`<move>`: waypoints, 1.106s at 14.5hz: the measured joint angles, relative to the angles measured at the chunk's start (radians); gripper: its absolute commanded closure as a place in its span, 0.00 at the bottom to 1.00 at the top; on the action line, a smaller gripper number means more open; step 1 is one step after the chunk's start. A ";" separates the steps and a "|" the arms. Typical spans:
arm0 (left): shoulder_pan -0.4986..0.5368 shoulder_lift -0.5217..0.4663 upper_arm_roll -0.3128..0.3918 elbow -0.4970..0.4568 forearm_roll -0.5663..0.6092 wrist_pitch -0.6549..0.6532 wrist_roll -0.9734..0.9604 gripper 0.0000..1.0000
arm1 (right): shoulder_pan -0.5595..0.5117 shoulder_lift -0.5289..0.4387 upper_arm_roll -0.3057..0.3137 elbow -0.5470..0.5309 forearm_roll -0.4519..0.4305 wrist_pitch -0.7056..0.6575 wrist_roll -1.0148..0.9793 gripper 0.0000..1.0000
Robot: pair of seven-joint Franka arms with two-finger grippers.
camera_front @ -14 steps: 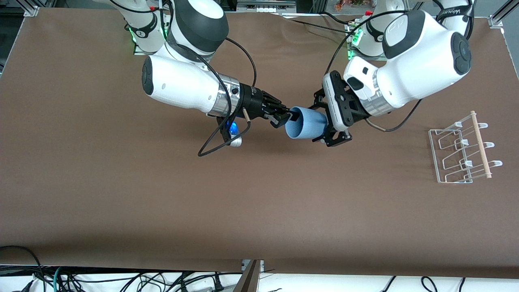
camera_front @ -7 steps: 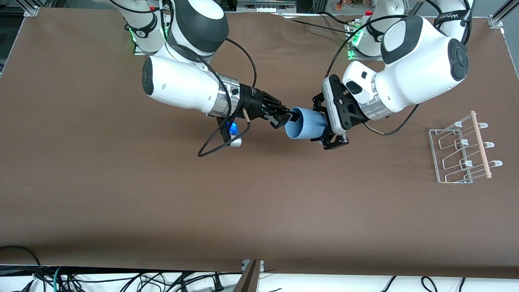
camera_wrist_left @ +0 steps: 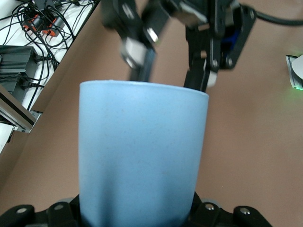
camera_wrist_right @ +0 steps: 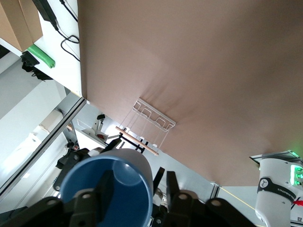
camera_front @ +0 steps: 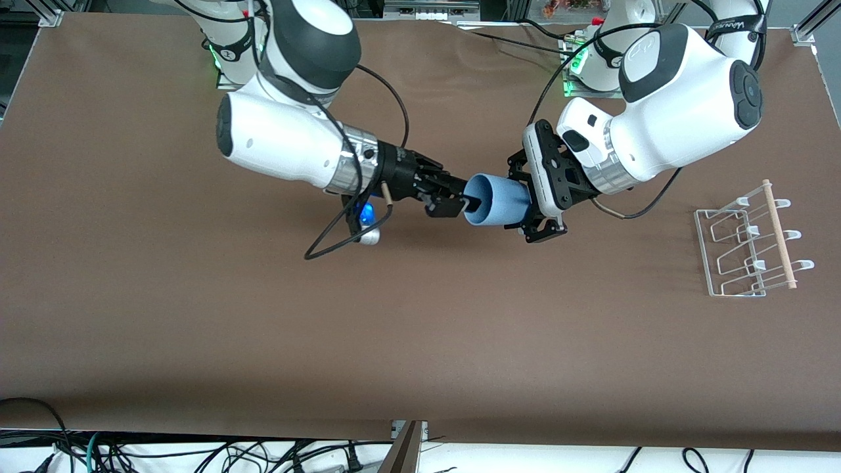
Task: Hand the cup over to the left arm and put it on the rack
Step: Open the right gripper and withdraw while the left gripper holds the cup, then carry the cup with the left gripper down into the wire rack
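Observation:
The light-blue cup (camera_front: 499, 200) lies on its side in the air over the middle of the table, its mouth toward the right arm's end. My left gripper (camera_front: 522, 200) is shut on its base end; in the left wrist view the cup (camera_wrist_left: 142, 156) fills the space between the fingers of the left gripper (camera_wrist_left: 137, 218). My right gripper (camera_front: 458, 198) is open at the cup's mouth. In the right wrist view one finger (camera_wrist_right: 103, 192) is inside the cup (camera_wrist_right: 118, 163) and the other stands clear of the wall. The white wire rack (camera_front: 706, 249) stands at the left arm's end.
The rack's wooden rod (camera_front: 778, 233) lies across its hooks. A black cable loop (camera_front: 328, 243) and a blue-lit wrist camera (camera_front: 364, 213) hang under the right arm's wrist. The rack also shows in the right wrist view (camera_wrist_right: 154, 118).
My right gripper has opened off the cup's rim and drawn back a little toward the right arm's end. The cup stays in my left gripper, which closed on it and has barely moved.

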 measured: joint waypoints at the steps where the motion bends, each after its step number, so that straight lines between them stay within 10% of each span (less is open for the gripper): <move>1: 0.001 -0.001 0.002 0.003 0.000 -0.021 0.000 0.82 | -0.017 -0.006 -0.001 0.002 0.000 -0.019 0.000 0.01; 11: 0.082 -0.006 0.028 0.013 0.220 -0.272 -0.004 0.88 | -0.301 -0.084 -0.114 0.013 -0.042 -0.550 -0.210 0.01; 16: 0.086 -0.006 0.028 0.013 0.580 -0.343 -0.043 0.88 | -0.338 -0.172 -0.169 0.010 -0.375 -0.666 -0.239 0.01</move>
